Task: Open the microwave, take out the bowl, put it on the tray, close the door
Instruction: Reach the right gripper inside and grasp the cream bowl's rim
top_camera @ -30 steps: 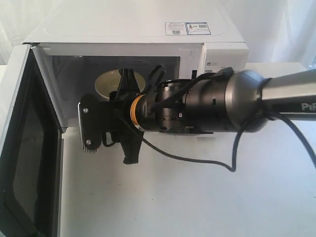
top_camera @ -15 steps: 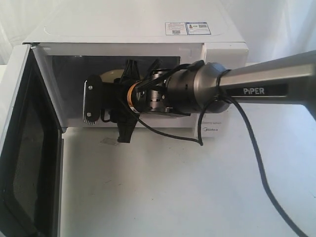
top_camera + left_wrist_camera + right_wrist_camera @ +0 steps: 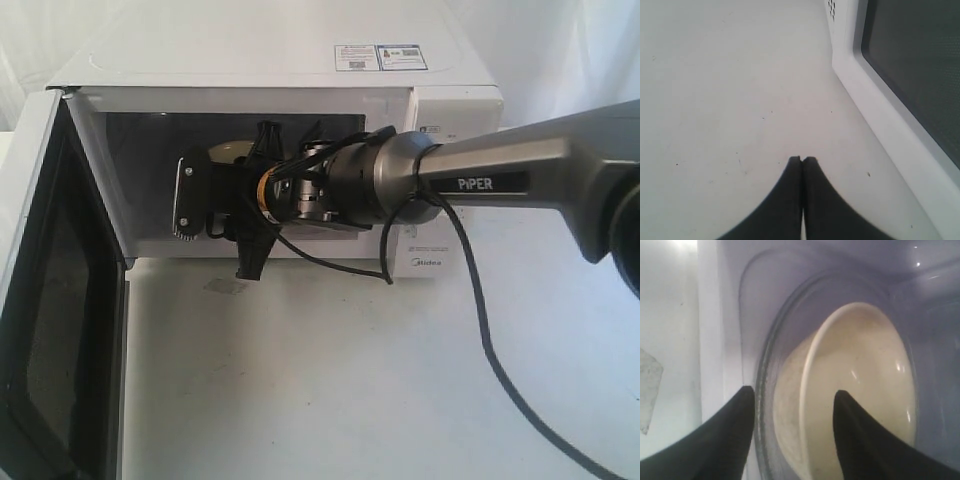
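The white microwave (image 3: 270,60) stands at the back with its door (image 3: 50,300) swung wide open on the left. My right gripper (image 3: 222,195) reaches into the cavity and hides most of the cream bowl (image 3: 228,151). In the right wrist view the bowl (image 3: 865,390) sits on the glass turntable (image 3: 765,385). There my right gripper (image 3: 794,390) is open and straddles the bowl's near rim, one finger inside and one outside. My left gripper (image 3: 801,159) is shut and empty, low over the table beside the door (image 3: 910,65). The tray is out of view.
The white table (image 3: 330,380) stretches in front of the microwave. A black cable (image 3: 480,330) hangs from the right arm (image 3: 500,180) down across the table. The dial panel (image 3: 450,120) is partly covered by the arm.
My right arm has pushed deeper into the cavity. The bowl was in plain view a second ago and is now mostly hidden behind the gripper.
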Robot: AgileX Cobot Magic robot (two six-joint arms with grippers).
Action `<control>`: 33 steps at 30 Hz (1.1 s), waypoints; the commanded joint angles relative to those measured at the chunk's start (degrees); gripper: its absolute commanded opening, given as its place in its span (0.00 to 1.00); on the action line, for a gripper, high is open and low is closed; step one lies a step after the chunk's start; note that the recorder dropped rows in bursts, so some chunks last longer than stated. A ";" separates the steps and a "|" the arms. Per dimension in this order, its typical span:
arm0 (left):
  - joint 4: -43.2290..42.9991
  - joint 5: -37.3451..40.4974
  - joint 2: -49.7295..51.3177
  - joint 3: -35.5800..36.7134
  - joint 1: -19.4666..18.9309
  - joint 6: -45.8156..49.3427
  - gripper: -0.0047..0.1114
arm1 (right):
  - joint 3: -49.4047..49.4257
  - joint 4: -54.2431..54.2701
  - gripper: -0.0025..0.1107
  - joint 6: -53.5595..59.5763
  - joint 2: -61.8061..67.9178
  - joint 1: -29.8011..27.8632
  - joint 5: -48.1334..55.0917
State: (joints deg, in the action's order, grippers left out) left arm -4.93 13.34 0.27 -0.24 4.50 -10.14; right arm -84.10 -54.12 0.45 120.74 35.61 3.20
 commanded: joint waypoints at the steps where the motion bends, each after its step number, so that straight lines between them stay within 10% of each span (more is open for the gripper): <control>1: 0.20 -0.02 -0.27 0.24 0.01 -0.21 0.04 | -0.79 0.53 0.43 -0.45 0.80 -0.70 -3.20; 19: 0.20 -0.02 -0.27 0.24 0.01 -0.21 0.04 | -4.65 0.61 0.42 -0.45 4.94 -1.98 -3.20; 33: 0.20 -0.02 -0.27 0.24 0.01 -0.21 0.04 | -4.64 3.72 0.02 -2.01 4.80 -1.98 0.51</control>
State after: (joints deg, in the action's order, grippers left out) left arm -4.93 13.34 0.27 -0.24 4.50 -10.14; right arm -88.45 -51.07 -0.33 125.60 34.30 3.52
